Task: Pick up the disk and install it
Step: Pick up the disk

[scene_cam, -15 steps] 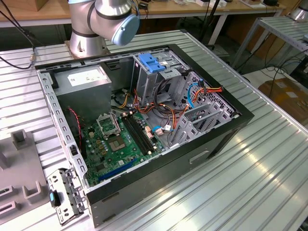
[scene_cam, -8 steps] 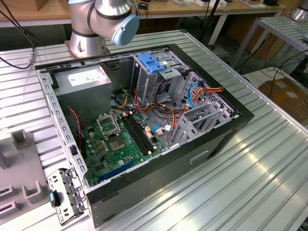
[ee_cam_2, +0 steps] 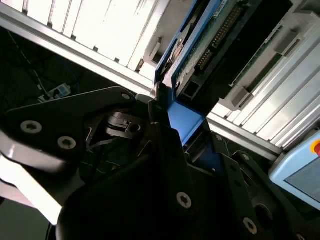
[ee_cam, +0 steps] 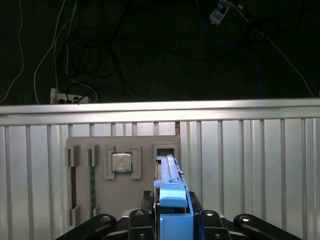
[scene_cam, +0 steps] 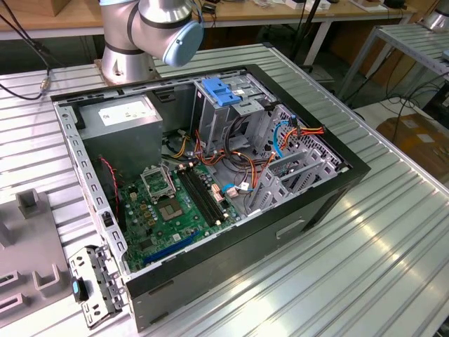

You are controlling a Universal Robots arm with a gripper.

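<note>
Step in hand: pick-up. By my reading, the install has not yet begun.

Gripper: jaws clenched on the blue carrier bracket at one end of the disk, as both wrist views show. The disk is held edge-on. In the second wrist view its green board side faces the camera.

Disk position: over the grey parts tray on the ribbed counter, just beside the tray's processor, with the memory sticks further along. I cannot tell whether its far edge sits in the tray slot or hangs clear of it.

Exterior view: the open computer case is at centre frame. The blue caddy sits atop the grey drive cage at upper centre.

Judgement: the hold is on plastic at one end only, so the next move calls for a straight, untwisted motion. Reaching the cage would need the disk kept square and clear of the loose cables.
</note>
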